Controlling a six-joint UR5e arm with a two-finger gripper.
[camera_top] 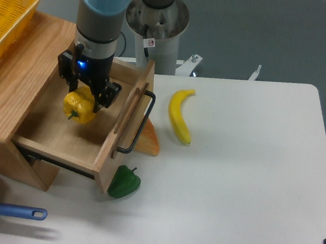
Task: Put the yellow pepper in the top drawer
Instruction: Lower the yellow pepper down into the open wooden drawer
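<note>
My fingers (102, 94) are clamped on the yellow pepper (80, 106), which I hold over the open top drawer (84, 139), inside its walls and behind its black bar handle (137, 122), so only lowering and letting go seems left.

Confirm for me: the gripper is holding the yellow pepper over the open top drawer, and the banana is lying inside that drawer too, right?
Not quite. In the camera view the gripper does hold the yellow pepper over the open top drawer, but the banana lies on the white table, right of the drawer's handle.
</note>
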